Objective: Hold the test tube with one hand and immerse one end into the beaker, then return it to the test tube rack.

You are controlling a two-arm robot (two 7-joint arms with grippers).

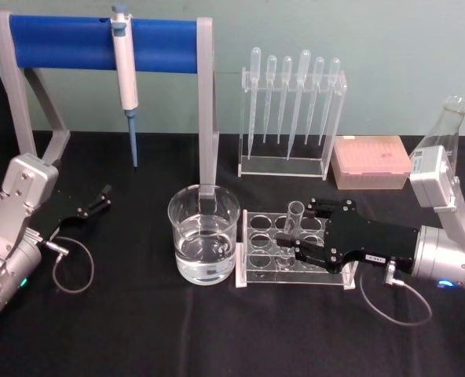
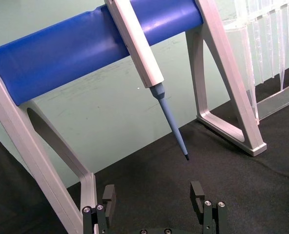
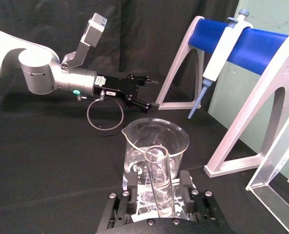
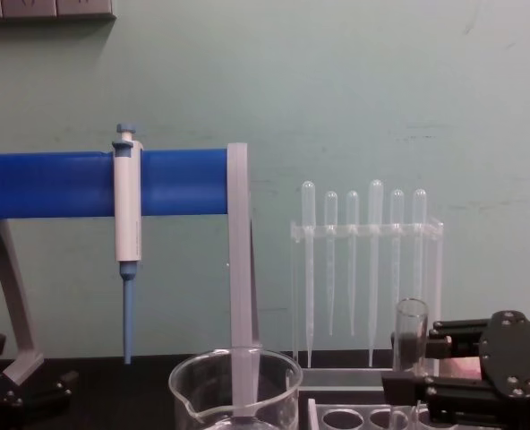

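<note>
The right pincer (image 1: 304, 230), fingers apart, straddles the test tube (image 1: 293, 224) upright in the rack (image 1: 247, 236) beside the beaker (image 1: 203, 228); the left pincer (image 1: 103, 198), also apart, is far left.

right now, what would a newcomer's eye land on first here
The bright blue bar stand at the back left, a pipettor hanging from it. Then the water-filled beaker at centre, and beside it the right end effector, open around the test tube standing in its clear rack. The left end effector sits open at the left.
</note>
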